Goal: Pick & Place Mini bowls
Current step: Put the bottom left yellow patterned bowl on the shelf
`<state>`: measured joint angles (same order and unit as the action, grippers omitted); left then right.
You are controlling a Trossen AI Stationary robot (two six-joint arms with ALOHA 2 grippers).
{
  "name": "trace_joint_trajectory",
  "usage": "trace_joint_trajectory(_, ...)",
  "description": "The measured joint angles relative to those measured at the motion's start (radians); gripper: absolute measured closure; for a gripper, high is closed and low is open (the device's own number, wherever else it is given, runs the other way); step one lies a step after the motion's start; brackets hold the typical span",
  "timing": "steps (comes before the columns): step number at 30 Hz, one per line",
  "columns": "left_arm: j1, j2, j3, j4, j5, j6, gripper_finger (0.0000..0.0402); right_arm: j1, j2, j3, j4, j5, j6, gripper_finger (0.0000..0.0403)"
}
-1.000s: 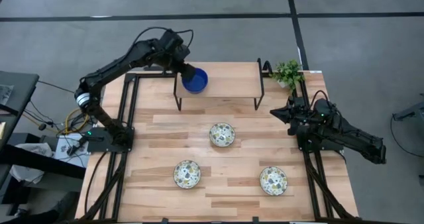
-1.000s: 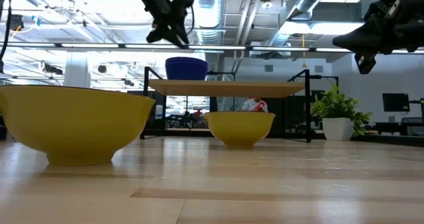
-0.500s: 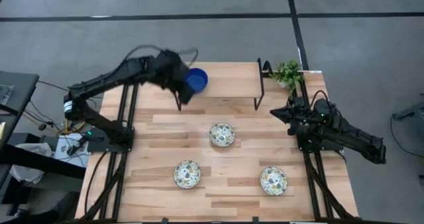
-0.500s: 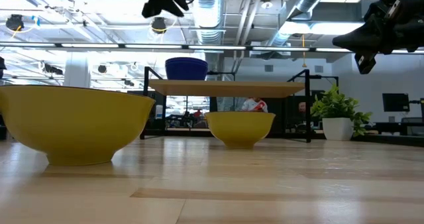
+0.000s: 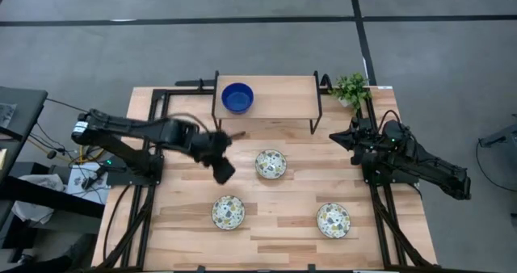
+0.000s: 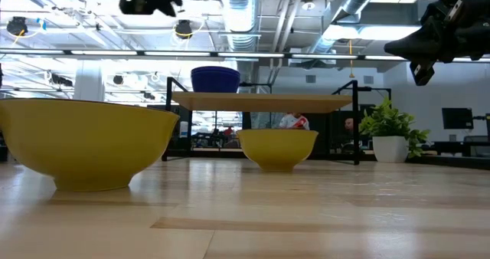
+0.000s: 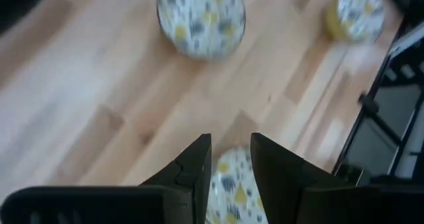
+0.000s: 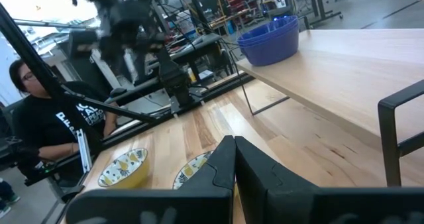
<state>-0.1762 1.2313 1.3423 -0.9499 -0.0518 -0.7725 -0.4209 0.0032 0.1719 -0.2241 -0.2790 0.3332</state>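
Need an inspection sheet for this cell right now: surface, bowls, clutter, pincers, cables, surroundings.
Surface: wooden table with a raised shelf at the back.
Job's things: blue bowls stacked on the shelf; three patterned bowls on the table.
Clutter: potted plant at the back right corner.
Pincers: left pincer open, empty, above the table; right pincer shut, parked at the right edge.
Cables: bundle off the left side.
Surroundings: person seated beyond the table.

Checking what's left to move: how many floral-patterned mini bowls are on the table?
3: one mid-table, one front left, one front right. The blue bowls sit stacked on the raised shelf; the stack may hide some.
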Motion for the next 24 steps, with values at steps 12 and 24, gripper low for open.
trace_joint_trajectory(12,-0.314,0.142,-0.057,0.143,-0.071,-0.048,0.0298,0.000,0.000,0.000,0.000,0.000,0.000,0.0403)
trace_joint_trajectory(24,-0.426,0.293,-0.057,0.147,-0.072,-0.078,0.0298,0.000,0.000,0.000,0.000,0.000,0.000,0.0403)
